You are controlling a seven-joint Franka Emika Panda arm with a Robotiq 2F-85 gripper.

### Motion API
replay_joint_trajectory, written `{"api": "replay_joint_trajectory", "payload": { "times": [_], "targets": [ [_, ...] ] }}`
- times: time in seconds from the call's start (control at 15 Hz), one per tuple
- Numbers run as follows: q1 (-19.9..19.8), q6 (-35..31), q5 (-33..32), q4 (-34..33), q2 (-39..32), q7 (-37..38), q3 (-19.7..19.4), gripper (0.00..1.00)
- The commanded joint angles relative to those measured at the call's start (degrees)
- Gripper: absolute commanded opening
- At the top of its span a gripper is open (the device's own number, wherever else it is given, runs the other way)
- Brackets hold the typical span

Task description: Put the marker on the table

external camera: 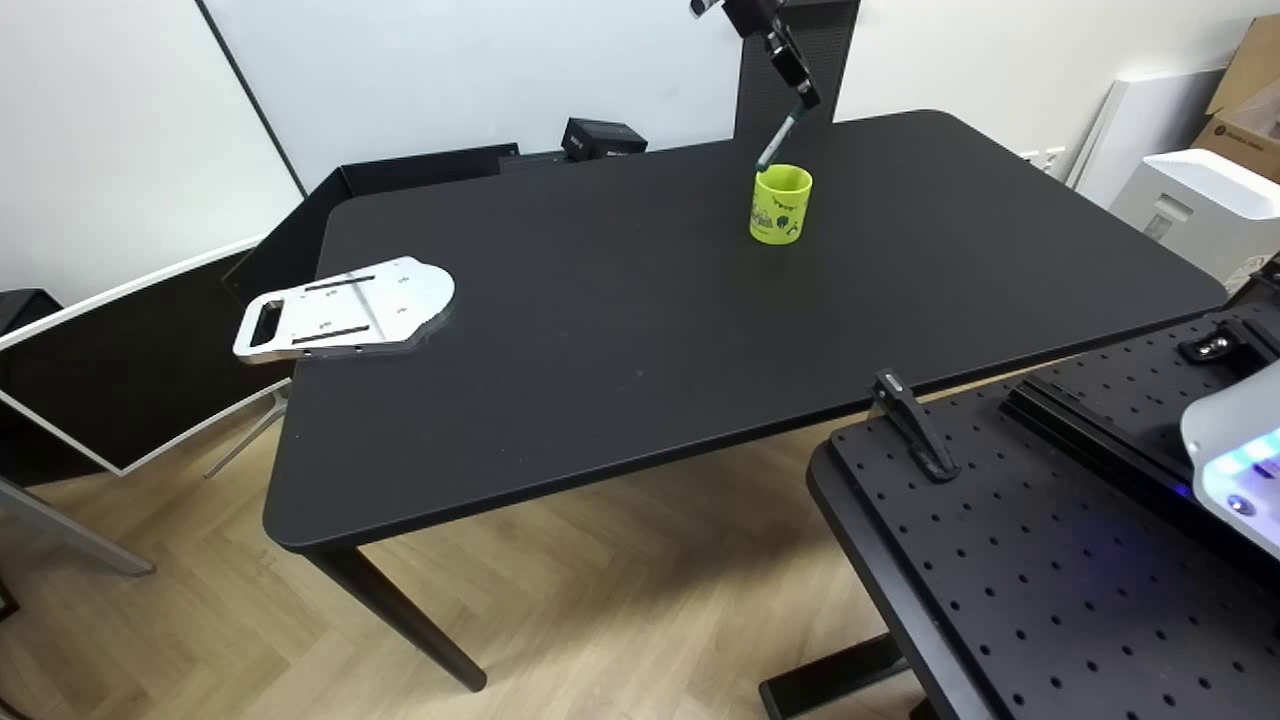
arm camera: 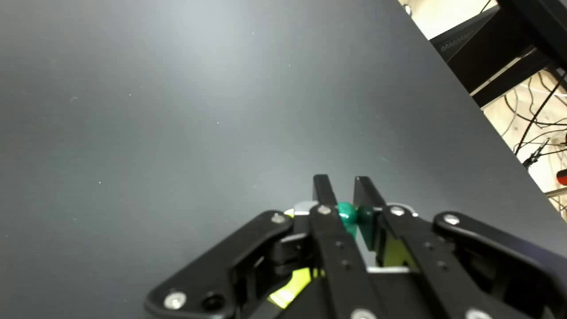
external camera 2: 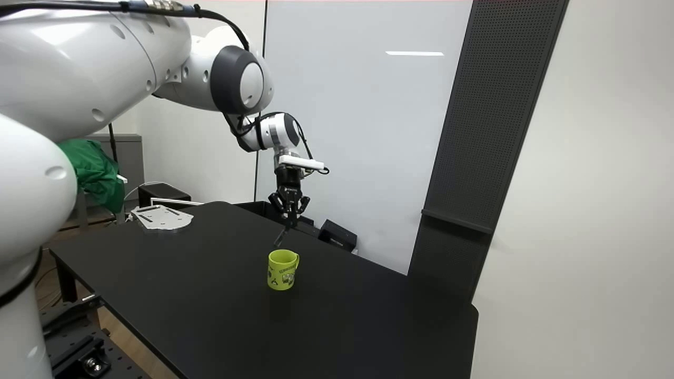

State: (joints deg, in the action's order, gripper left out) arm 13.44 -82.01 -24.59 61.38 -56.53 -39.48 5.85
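Note:
My gripper is shut on the marker, which hangs tilted in the air. The marker has a grey-white barrel and dark teal ends. Its lower end is close to the rim of the yellow-green cup; I cannot tell whether they touch. In an exterior view the gripper and marker are above and behind the cup. In the wrist view the marker's green end sits between the fingers; the cup shows partly behind them. The black table lies below.
A silver plate with a handle slot overhangs one table edge. A black perforated board adjoins the table's near side. A black box stands beyond the far edge, by a whiteboard. The upright cup stands on the table.

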Motion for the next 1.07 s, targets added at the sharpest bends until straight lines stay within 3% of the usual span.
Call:
{"api": "replay_joint_trajectory", "payload": {
  "times": [0.0, 0.4, 0.87, 1.0],
  "targets": [
    [0.8, 5.9, -0.1, -5.2, -0.5, -1.8, -0.5, 0.04],
    [-0.1, 9.0, 0.0, -4.0, 1.9, -4.1, 0.1, 0.04],
    [-2.9, 3.9, 0.8, 8.0, 9.2, -7.8, 1.5, 0.04],
    [-3.8, -3.0, -0.4, 14.8, 12.5, -8.9, 2.1, 0.04]
  ]
}}
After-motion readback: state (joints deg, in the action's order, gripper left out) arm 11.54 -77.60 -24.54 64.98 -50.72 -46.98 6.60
